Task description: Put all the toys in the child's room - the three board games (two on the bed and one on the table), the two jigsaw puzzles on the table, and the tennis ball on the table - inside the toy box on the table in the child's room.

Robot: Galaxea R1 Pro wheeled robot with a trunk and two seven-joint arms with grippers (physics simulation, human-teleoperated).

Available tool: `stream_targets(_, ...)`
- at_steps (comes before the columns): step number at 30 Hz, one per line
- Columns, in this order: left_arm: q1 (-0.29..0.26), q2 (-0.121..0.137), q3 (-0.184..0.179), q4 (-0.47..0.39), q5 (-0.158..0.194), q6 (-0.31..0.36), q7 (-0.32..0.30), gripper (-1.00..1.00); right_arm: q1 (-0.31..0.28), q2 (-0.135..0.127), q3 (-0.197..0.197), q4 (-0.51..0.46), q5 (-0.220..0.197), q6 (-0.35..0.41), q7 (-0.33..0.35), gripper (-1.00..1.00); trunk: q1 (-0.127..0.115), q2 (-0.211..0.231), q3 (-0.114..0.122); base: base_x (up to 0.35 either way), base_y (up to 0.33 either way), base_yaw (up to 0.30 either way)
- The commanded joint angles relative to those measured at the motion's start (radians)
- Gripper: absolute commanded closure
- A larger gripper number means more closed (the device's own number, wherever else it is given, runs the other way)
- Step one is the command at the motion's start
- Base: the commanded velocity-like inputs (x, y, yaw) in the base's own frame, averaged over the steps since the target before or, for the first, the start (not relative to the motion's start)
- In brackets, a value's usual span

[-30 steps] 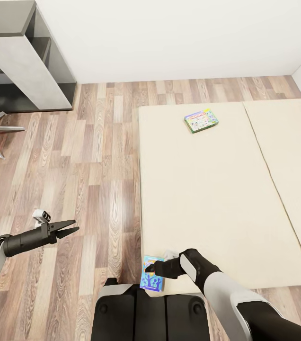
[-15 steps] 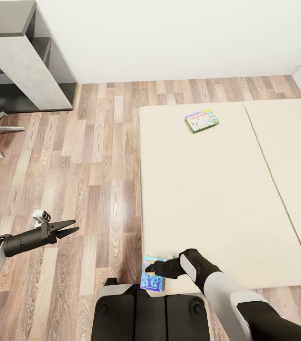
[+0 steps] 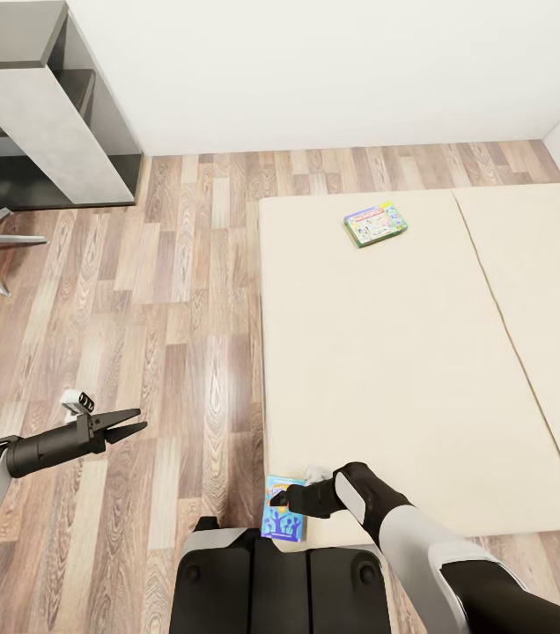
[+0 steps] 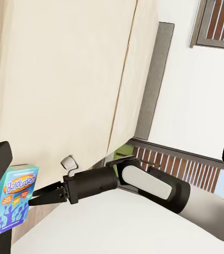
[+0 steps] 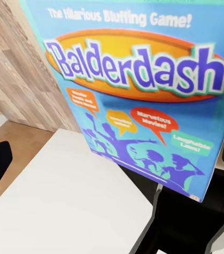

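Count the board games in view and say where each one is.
2. The blue board game is at the right end effector by the bed's near corner; the green-bordered board game lies on the bed near its far edge.

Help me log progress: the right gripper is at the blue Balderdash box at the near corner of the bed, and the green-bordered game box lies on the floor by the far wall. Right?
Not quite. The head view shows the green-bordered game box lying on the bed, near its far edge, not on the floor. The rest holds: the right gripper is at the blue Balderdash box at the bed's near corner.
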Motion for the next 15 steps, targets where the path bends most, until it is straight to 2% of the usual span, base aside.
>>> stream_targets(1,0.000,0.000,0.000,0.000,0.001,0.010,-0.003,-1.00,0.000,0.000,0.002,-0.001,-0.007,0.006,-0.002,-1.00,0.001,-0.001,-0.001,0.000,0.000,0.000)
stream_targets(15,0.000,0.000,0.000,0.000,0.001,0.010,-0.003,-1.00,0.000,0.000,0.002,-0.001,-0.006,0.008,0.001,-1.00,0.001,-0.001,-0.001,0.000,0.000,0.000)
